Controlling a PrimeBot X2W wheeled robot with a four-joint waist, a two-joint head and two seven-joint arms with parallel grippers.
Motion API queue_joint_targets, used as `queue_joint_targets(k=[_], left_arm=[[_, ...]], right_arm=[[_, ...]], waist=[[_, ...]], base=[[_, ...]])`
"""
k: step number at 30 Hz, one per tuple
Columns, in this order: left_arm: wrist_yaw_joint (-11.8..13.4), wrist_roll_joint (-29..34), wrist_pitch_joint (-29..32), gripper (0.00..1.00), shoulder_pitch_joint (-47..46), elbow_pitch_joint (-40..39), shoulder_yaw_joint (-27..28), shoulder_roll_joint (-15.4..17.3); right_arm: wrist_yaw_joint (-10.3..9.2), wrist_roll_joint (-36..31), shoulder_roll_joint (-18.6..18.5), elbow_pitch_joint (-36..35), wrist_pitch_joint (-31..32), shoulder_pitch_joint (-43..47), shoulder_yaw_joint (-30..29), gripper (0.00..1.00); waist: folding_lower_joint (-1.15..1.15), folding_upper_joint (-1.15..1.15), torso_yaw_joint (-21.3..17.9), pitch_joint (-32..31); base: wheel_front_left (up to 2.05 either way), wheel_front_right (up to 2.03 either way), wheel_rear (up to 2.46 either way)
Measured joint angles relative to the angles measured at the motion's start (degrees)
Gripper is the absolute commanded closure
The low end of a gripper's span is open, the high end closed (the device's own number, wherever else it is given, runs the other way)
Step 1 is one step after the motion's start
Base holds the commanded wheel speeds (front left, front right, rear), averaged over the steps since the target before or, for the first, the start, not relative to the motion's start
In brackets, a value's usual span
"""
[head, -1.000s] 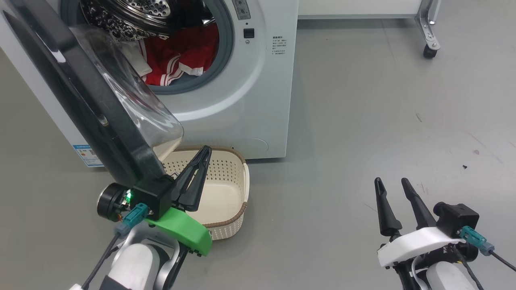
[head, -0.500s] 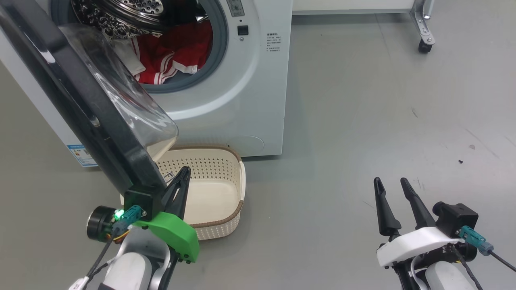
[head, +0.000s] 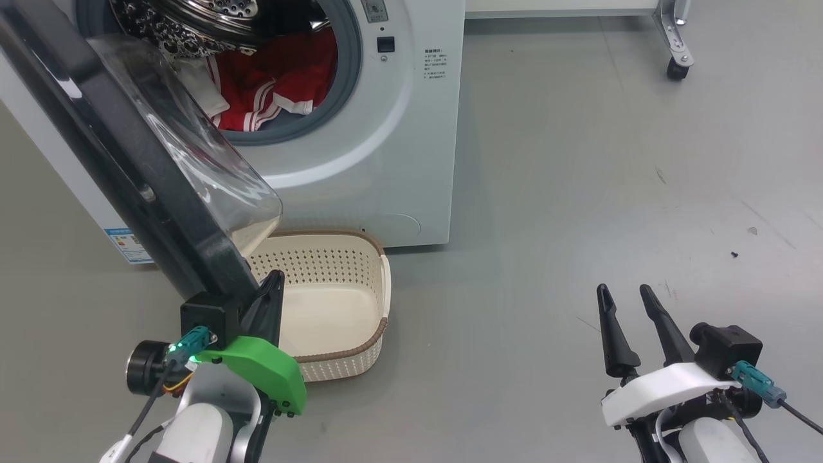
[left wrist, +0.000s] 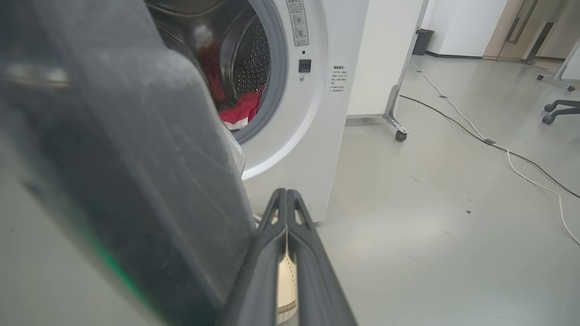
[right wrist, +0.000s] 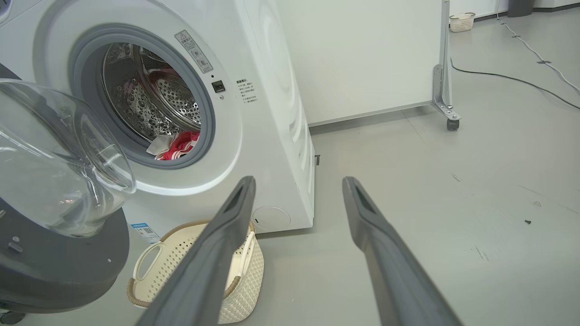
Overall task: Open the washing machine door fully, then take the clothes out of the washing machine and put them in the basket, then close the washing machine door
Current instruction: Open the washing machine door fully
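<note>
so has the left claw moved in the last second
Yes. Against the basket, the left claw has drawn back toward the robot and leftward: its tips were by the far rim, now they sit lower in the head view, over its left side.

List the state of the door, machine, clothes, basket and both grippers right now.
washing machine door, open, standing out from the machine.
washing machine, port uncovered, drum loaded.
clothes, heaped inside the drum.
basket, upright on the floor, empty.
left gripper, shut, empty, beside the door's edge.
right gripper, open, empty.
</note>
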Motion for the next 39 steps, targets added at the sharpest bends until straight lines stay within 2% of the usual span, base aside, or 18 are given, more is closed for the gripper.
queue_joint_targets(k=[18,39], left_arm=[[0.2,-0.6,-1.0,1.0,-0.8,2.1,-0.8,-0.2],[0.2,-1.4,-1.6,1.0,-0.8,4.7,-2.3,-1.1]], right_arm=[[0.01,0.0,0.1,0.8,0.0,0.0,-0.4,0.0],[0.01,0.0,0.0,1.1,0.0,0.3,0.7,0.0]], waist=[[0.0,0.0,1.3,-0.8],[0.0,0.0,7.8,-2.5]], base=[[0.0,0.0,0.0],[0.0,0.0,0.0]])
